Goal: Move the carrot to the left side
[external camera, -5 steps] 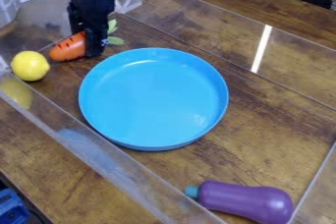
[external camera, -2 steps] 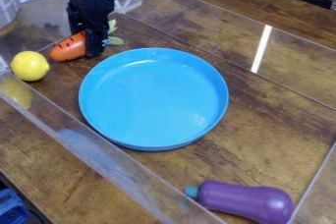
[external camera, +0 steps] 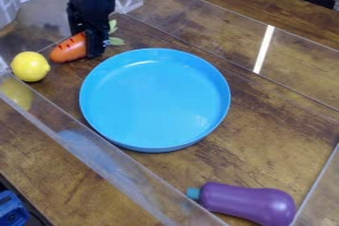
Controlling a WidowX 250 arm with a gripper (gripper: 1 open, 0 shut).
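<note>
The carrot (external camera: 69,45) lies on the wooden table at the far left, orange tip pointing left. Its light green leaves poke out on the other side of the gripper. My black gripper (external camera: 93,44) stands upright right over the carrot's thick end, its fingers reaching down on either side of it. The dark fingers hide the carrot's middle. The view does not let me tell whether they press on the carrot or stand apart from it.
A yellow lemon (external camera: 30,66) sits left of the carrot near the table's left edge. A large blue plate (external camera: 85,99) fills the middle. A purple eggplant (external camera: 249,203) lies at the front right. Clear plastic walls (external camera: 79,151) border the table.
</note>
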